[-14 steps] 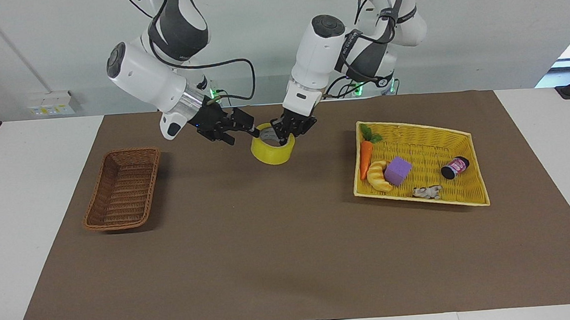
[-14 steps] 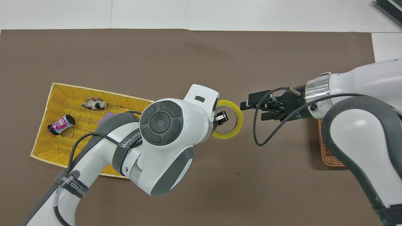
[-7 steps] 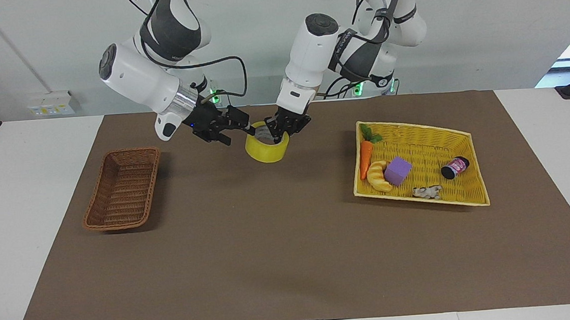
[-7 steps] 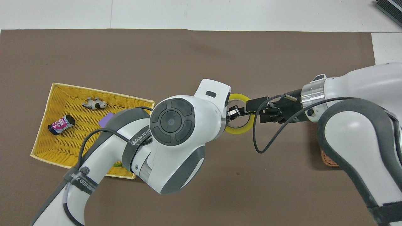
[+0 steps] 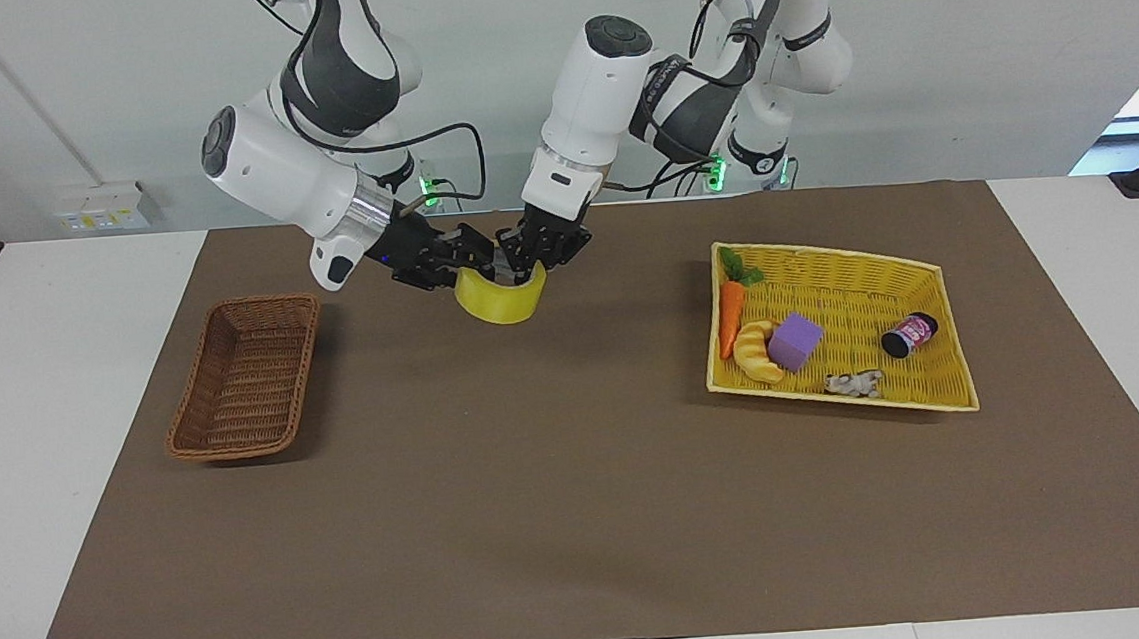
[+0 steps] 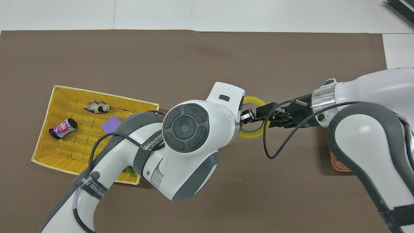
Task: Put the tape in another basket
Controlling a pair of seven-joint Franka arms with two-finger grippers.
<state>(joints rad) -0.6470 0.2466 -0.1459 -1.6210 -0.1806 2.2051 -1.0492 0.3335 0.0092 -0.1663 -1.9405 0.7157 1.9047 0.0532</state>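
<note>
The tape (image 5: 503, 305) (image 6: 250, 135), a wide yellow roll, hangs tilted above the brown mat between the two baskets. My left gripper (image 5: 526, 261) (image 6: 247, 115) is shut on its rim, on the side toward the left arm's end. From the other side, my right gripper (image 5: 479, 266) (image 6: 264, 113) has come up against the roll's rim. The dark brown wicker basket (image 5: 245, 377) (image 6: 338, 160) sits empty at the right arm's end, mostly hidden under the right arm in the overhead view.
A large yellow basket (image 5: 831, 254) (image 6: 81, 136) lies at the left arm's end. It holds a carrot (image 5: 730, 319), a croissant toy (image 5: 757, 352), a purple block (image 5: 795, 340), a small bottle (image 5: 909, 334) and a toy cow (image 5: 855, 383).
The left gripper has carried the tape toward the brown basket, and the roll now tilts. The right gripper has gone from just beside the roll to against its rim.
</note>
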